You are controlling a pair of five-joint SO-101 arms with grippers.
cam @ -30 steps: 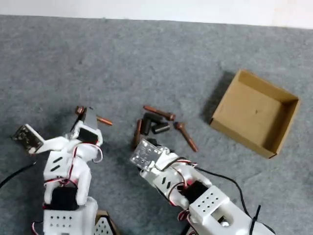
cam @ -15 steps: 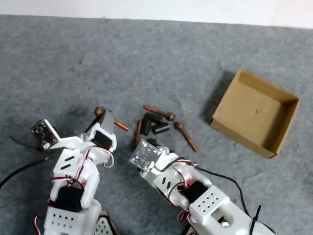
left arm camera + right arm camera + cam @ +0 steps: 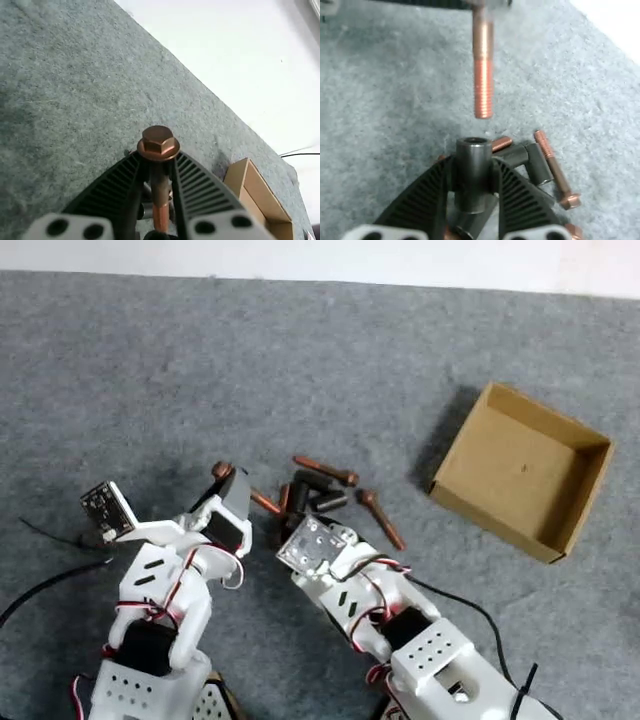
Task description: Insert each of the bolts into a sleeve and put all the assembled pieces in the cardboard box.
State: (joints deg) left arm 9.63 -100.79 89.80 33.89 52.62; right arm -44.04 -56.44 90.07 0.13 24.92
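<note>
Left hand (image 3: pixel 158 159): pressed together on one copper bolt (image 3: pixel 159 143), gripped just under the hexagonal head, with the threaded shank left free and aimed toward the other arm. Right hand (image 3: pixel 472 175): pinching one dark sleeve (image 3: pixel 471 155) about its middle, roughly upright between the jaws, open bore facing the bolt. Bolt tip and sleeve mouth: near, apart, and by the right wrist view not quite in line. Beneath and beside both hands, on the grey tabletop (image 3: pixel 300 360): loose bolts (image 3: pixel 325 470) and loose sleeves (image 3: pixel 328 502) in a small cluster, several touching. Cardboard box (image 3: pixel 500 515): well apart from the cluster, open side up, nothing assembled showing inside. Step in hand, as judged: mating bolt to sleeve; no piece completed yet. Hazards, as judged: a tip off the bore axis would catch on the sleeve rim, tilting the sleeve in its pinch or pushing it out; a bolt gripped only near its head may pivot once the tip meets resistance; anything dropped would fall into the cluster and scatter it; the two hands, working close together, could knock one another.
</note>
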